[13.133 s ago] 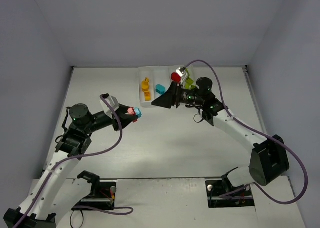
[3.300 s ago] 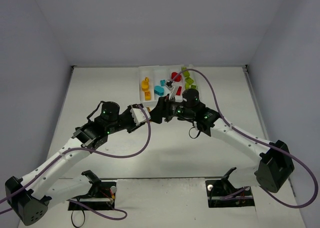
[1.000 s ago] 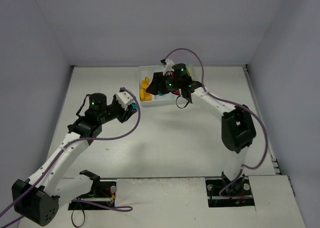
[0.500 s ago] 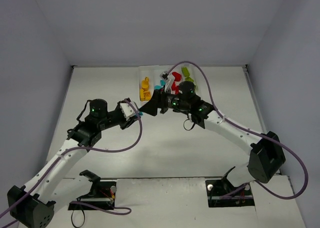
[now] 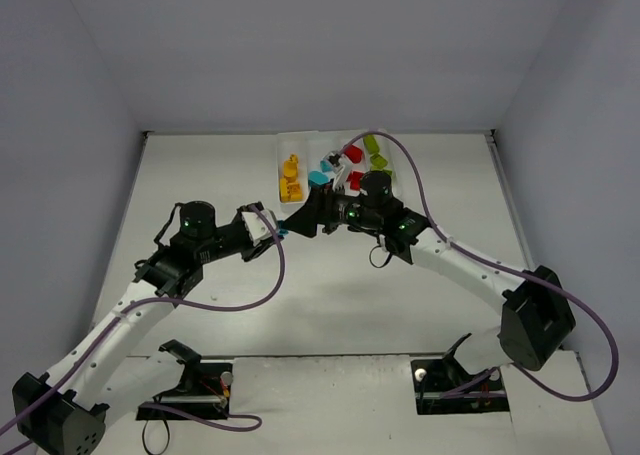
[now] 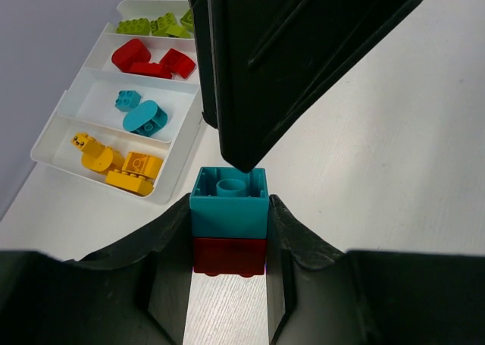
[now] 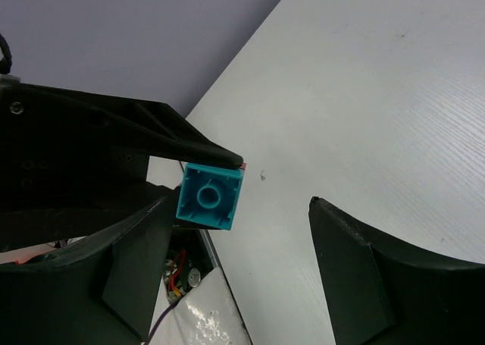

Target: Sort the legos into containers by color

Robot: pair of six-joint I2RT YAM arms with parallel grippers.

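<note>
Cyan over red, a two-brick stack (image 6: 229, 227) is sitting clamped between the closed fingers (image 6: 176, 243) of the left gripper (image 6: 229, 208). The cyan brick (image 6: 229, 202) is poking out past the fingertips with its hollow end facing the camera, and the red brick (image 6: 229, 255) is lying just below it in the frame.

The right gripper (image 7: 242, 205) is standing with its jaws apart around the same stack and is gripping nothing. In the right wrist view the cyan brick is lying against the finger (image 7: 132, 258) at the left of the frame, while the other finger (image 7: 371, 273) is standing well apart from it at the lower right. In the left wrist view one black finger of the right gripper is filling the upper centre, its tip touching the cyan brick's upper edge.

Further out, the white tray (image 6: 95, 102) is lying at the upper left of the left wrist view. It is holding lime green bricks (image 6: 155, 26) in the top compartment, then red bricks (image 6: 148, 57), cyan bricks (image 6: 140, 116) and yellow bricks (image 6: 117, 163). In the top view both grippers are meeting at frame centre, just below the tray's lower-left corner, over the white table (image 5: 200, 175).
</note>
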